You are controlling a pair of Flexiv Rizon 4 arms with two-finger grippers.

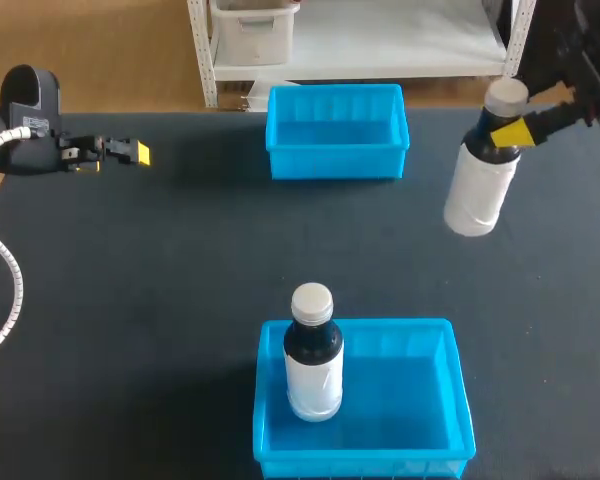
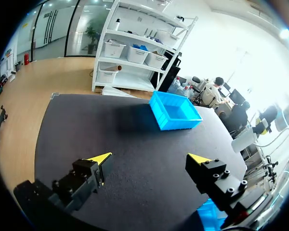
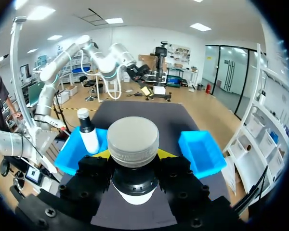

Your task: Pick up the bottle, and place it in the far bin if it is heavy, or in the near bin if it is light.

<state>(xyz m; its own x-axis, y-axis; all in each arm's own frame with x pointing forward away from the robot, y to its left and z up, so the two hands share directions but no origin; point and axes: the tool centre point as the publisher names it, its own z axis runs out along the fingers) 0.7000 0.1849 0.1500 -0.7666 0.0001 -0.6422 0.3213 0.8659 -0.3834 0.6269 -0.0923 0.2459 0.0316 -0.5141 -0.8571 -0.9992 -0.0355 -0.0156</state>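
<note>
So: carried bottle [image 1: 477,185] lifted, its bin not yet chosen.
On the dark desk [image 1: 180,260], the near bin [image 1: 461,400], robot-side of the far bin [image 1: 335,166], holds a second bottle [image 1: 313,372]; the carried bottle hangs right of the far bin, neck pinched by the right hand [image 1: 510,133]. The left hand [image 1: 130,152], spread, sits well left. Next: judge heft, then bin it. No print legible.

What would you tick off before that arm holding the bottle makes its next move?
1. Grip: right claw shut on held bottle at its neck: ok.
2. Lift: held bottle off the table: ok.
3. Room in far bin: ok.
4. Room in near bin beside the other bottle: ok.
5. Path: left claw open, well aside: ok.
6. Weight, heavy or light: cannot tell.
</note>
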